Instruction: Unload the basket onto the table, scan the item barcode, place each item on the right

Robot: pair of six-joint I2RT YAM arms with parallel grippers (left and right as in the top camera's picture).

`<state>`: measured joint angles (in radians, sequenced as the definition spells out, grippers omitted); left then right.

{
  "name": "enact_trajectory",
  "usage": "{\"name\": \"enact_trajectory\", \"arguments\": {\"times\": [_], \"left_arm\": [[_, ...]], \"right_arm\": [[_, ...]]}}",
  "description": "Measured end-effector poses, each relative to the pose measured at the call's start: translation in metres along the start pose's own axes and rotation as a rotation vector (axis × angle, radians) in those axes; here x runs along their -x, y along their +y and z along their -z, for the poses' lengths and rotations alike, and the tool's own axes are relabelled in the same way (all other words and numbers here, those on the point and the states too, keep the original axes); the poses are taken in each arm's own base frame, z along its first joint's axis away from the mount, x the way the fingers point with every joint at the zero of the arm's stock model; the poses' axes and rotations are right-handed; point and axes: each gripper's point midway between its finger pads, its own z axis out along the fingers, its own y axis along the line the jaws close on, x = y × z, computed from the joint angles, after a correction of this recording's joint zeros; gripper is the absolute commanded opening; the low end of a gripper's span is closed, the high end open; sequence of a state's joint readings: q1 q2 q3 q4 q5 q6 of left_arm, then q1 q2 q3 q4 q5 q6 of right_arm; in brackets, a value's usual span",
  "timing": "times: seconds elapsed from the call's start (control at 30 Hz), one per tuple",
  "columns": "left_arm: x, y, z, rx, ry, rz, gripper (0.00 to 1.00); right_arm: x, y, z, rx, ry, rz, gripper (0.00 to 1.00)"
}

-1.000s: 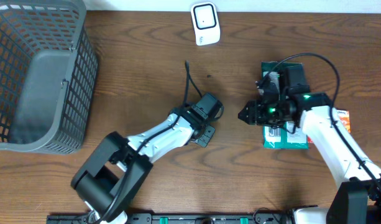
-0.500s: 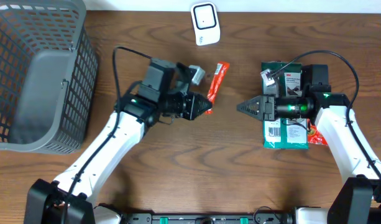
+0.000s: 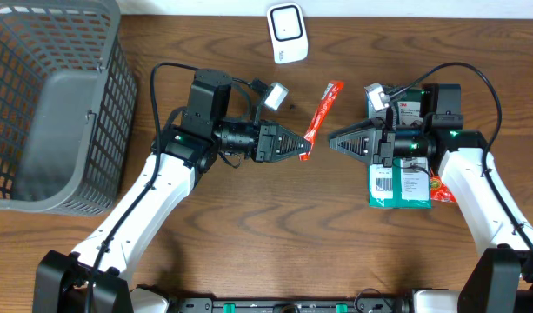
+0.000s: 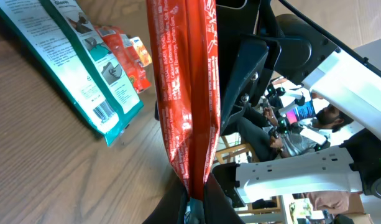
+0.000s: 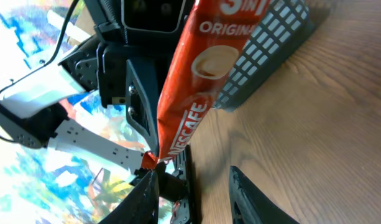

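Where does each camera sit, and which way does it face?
Overhead: above the table, looking straight down; left arm, right arm, coffee sachet, grey basket, scanner.
Left wrist: on the left arm, facing the right arm; left gripper pinches the sachet's end.
Right wrist: on the right arm, facing the left arm; right gripper open at bottom.
Shared: both wrist views show the sachet.

Two robot arms work here, one left arm (image 3: pixel 153 196) and one right arm (image 3: pixel 479 196), so there are two grippers as well: the left gripper (image 3: pixel 303 149) and the right gripper (image 3: pixel 333 142). I count three packaged items: one red coffee sachet (image 3: pixel 323 109), one green packet (image 3: pixel 403 187) and one orange packet (image 3: pixel 443 187). There is one white scanner (image 3: pixel 286 32), one grey mesh basket (image 3: pixel 118 87) and one table (image 3: pixel 336 243).
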<state>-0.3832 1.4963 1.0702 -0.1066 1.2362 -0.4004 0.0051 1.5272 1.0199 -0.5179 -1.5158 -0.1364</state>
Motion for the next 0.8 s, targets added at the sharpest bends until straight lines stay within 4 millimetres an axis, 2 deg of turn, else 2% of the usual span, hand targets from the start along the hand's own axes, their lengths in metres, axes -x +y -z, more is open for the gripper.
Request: {"name": "enact_trajectory", "arguments": {"times": [0.5,0.7,0.8], "left_arm": [[-0.001,-0.003,0.0,-0.015,0.006,0.012,0.08],[-0.001,-0.003,0.0,-0.018,0.006,0.01,0.07],[-0.001,-0.004,0.0,-0.02,0.007,0.01,0.08]], "right_arm": [[0.012,0.017,-0.031,0.088,0.06,0.147,0.36],[0.014,0.02,-0.036,0.096,0.07,0.142,0.27],[0.014,0.019,-0.037,0.092,0.07,0.135,0.26]]}}
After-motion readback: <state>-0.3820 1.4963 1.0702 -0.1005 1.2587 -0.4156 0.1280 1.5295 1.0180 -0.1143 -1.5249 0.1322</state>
